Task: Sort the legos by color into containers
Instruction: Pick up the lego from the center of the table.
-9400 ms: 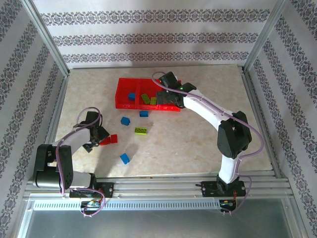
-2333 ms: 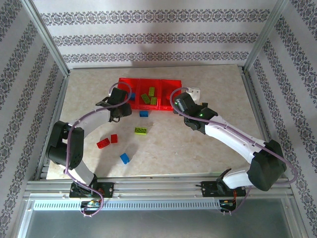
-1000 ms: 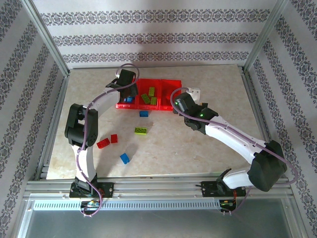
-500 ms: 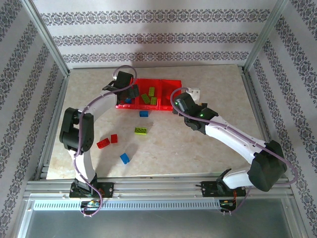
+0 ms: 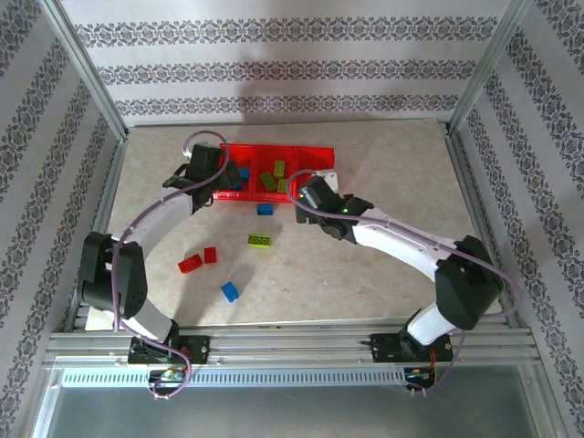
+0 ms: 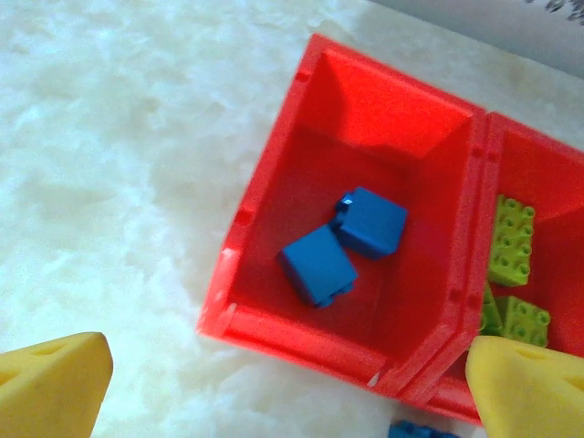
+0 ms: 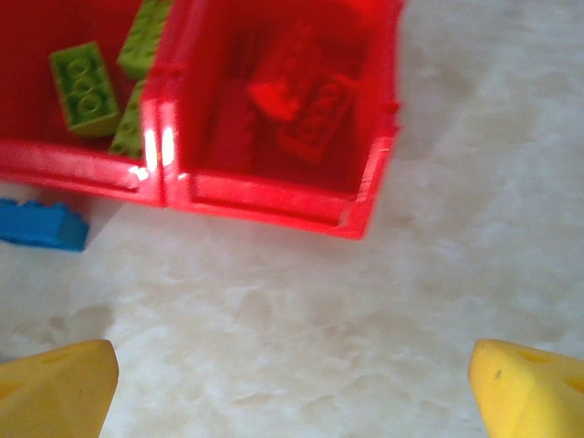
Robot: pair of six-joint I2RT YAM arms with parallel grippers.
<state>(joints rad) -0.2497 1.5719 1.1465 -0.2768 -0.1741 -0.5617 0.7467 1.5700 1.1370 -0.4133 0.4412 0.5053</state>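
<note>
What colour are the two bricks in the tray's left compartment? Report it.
Blue bricks, clearest in the left wrist view.

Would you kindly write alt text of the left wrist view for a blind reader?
Two blue bricks lie in the end compartment of a red tray, lime green bricks next door. The left end effector hangs open above.

The tray [image 5: 283,149] is translucent red. Its left compartment holds blue bricks [image 6: 342,246], the middle holds lime green bricks [image 6: 511,242] and the right holds red bricks [image 7: 301,100]. The table [image 5: 392,173] is cream with marbling. The walls [image 5: 274,68] are white with grey floral stripes. The fingertips [image 6: 50,383] are yellow.
</note>
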